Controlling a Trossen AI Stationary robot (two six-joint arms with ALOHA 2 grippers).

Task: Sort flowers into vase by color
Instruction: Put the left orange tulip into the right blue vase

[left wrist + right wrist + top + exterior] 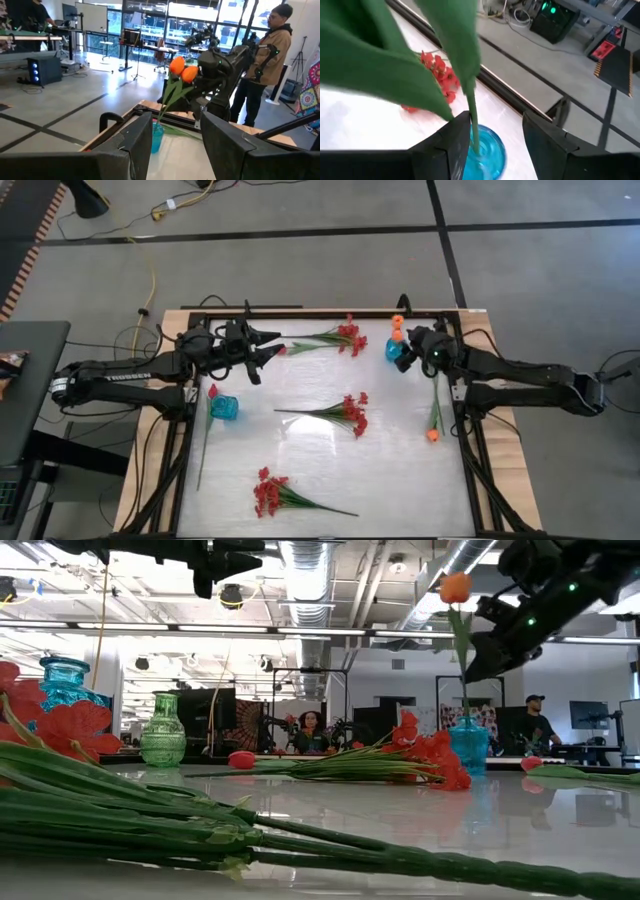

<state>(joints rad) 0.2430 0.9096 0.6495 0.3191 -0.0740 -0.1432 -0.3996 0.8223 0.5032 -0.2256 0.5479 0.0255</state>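
Note:
A blue vase [392, 351] at the far right holds two orange tulips [182, 70] upright on their stems. My right gripper [495, 125] hovers open just above that vase's mouth, a green stem [472, 117] rising between its fingers. My left gripper [270, 348] is open and holds nothing; it points level across the far left of the table. Three red sprays [345, 337], [345, 415], [270, 495] lie flat on the table. A red-pink tulip [212, 391] lies beside a second blue vase [224, 407]. Another orange tulip [432, 435] lies by the right edge. My right gripper stands open around the tulip stem [474, 130], which drops into the blue vase. The stem passes close by one finger [455, 137]; I cannot tell whether the two touch.
A green vase [163, 730] shows in the low view left of centre. The black frame [300, 310] rims the table. People stand in the room beyond the table [267, 55]. Bare white tabletop lies between the sprays [400, 470].

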